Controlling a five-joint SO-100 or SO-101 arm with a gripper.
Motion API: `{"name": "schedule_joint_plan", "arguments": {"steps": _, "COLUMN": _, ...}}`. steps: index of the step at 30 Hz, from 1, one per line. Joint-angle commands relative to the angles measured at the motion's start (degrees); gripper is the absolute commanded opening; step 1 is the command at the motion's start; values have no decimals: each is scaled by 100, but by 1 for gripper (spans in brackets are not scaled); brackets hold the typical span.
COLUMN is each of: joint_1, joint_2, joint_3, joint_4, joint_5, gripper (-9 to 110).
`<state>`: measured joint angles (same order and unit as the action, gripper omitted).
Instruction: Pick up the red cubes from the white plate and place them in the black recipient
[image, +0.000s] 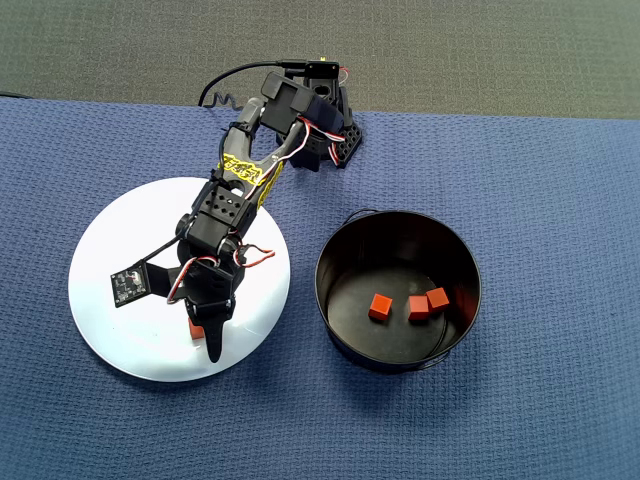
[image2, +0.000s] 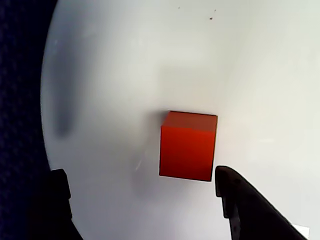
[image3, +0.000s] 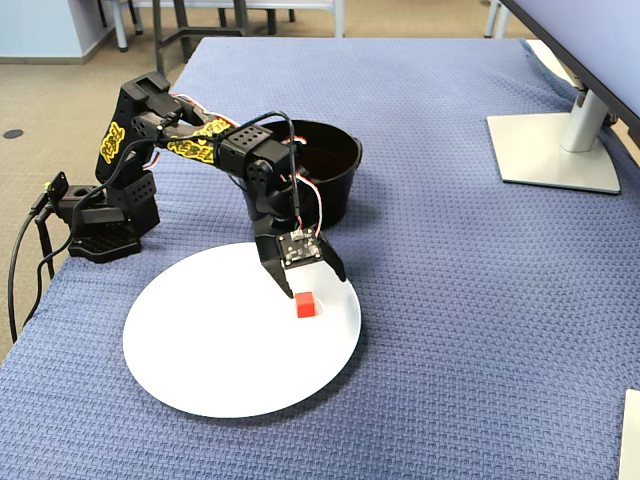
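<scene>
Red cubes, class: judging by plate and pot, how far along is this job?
Done: three red cubes lie inside the black pot. In hand: the open end effector hangs over the last cube on the white plate, not gripping it. Left: grasp that cube and carry it to the pot.

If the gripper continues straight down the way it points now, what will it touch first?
Probably the red cube on the plate: it sits between the open fingers of the gripper. The fingertips may reach the plate beside it; depth is unclear.
</scene>
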<state>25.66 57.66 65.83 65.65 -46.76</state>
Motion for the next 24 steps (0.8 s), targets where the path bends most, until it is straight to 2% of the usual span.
{"name": "schedule_joint_plan", "arguments": {"steps": 1, "joint_1": 35, "joint_2": 35, "joint_3": -62, "joint_4": -158, "joint_5": -149, "gripper": 31}}
{"name": "schedule_joint_plan", "arguments": {"steps": 11, "joint_1": 220, "joint_2": -44, "joint_3": 26, "joint_4": -299, "joint_5": -229, "gripper": 28}}
{"name": "schedule_joint_plan", "arguments": {"steps": 24, "joint_1": 281, "joint_2": -246, "joint_3": -70, "joint_4": -439, "joint_5": -211, "gripper": 18}}
